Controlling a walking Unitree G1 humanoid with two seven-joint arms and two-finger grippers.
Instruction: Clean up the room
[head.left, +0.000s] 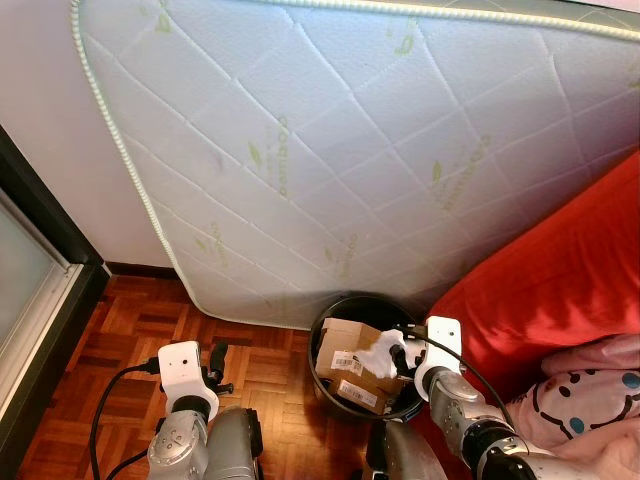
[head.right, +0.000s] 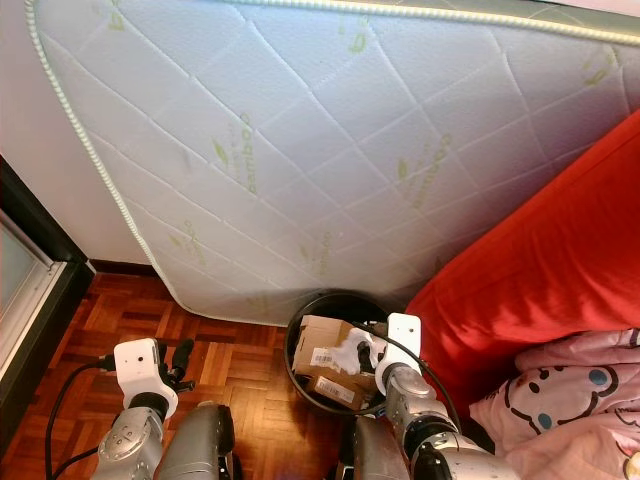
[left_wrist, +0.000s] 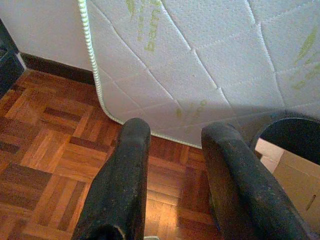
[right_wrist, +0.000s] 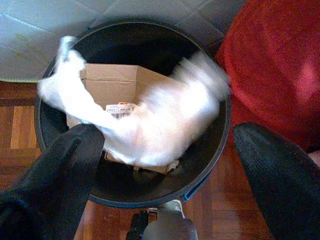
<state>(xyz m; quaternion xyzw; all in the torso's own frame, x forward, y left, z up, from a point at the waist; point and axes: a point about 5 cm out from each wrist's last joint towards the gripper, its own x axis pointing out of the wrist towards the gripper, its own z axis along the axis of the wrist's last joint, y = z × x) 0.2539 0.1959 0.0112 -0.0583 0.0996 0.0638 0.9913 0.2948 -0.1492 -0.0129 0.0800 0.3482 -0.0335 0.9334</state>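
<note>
Hovering over a black bin, the right gripper has its fingers spread wide apart. A blurred white wad of rubbish sits just beyond them, above a cardboard box already in the bin. The left gripper is open and empty over the parquet floor. The light wad could catch on the box and tumble out.

A round black bin stands upright on the parquet floor, against the foot of the leaning mattress and just beside the red sofa. Inside it lies a tilted cardboard box with a printed label. Crumpled white material, blurred, sits over the box.
</note>
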